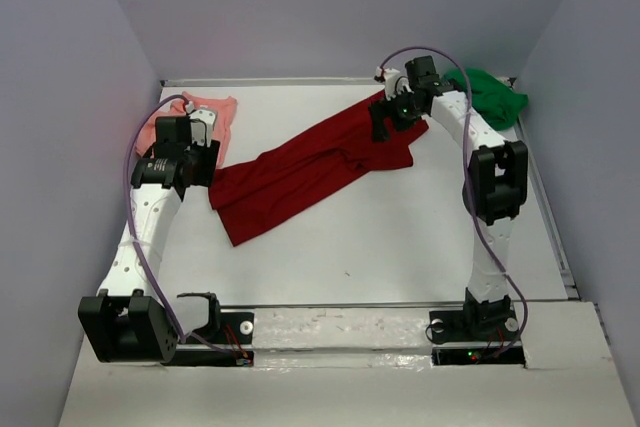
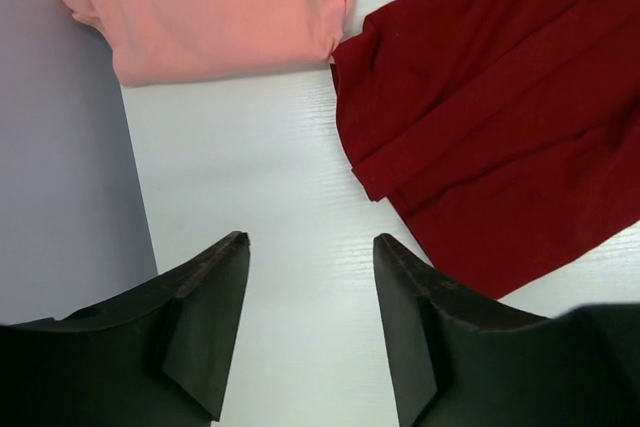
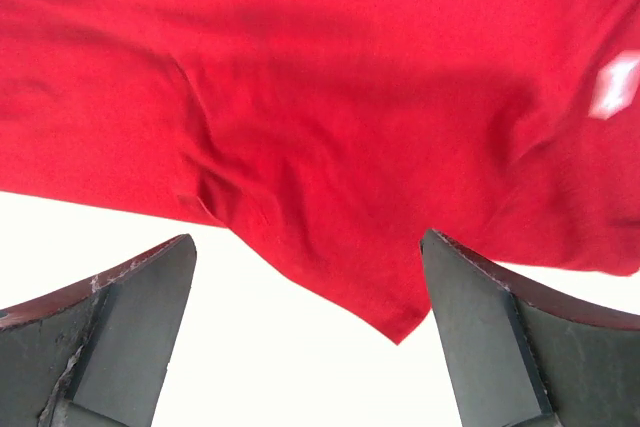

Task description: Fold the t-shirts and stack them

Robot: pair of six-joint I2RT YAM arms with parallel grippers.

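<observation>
White table (image 1: 400,237): dark red cloth t-shirt (image 1: 300,172) ctr, salmon pink t-shirt (image 1: 215,112) 10 o'clock, green t-shirt (image 1: 495,95) 2 o'clock; L gripper (image 2: 310,242), R gripper (image 3: 308,242) agape, empty.

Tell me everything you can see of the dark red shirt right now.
The dark red shirt is plain soft cloth, lying rumpled and unfolded in a long diagonal across the table, near-left to far-right. Its left end almost meets the pink shirt. The right fingers hang open over its far-right edge.

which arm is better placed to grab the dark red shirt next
Right, probably. The right pincer is open directly over a corner of the dark red shirt; the left pincer is open over the table, beside that shirt's edge.
</observation>
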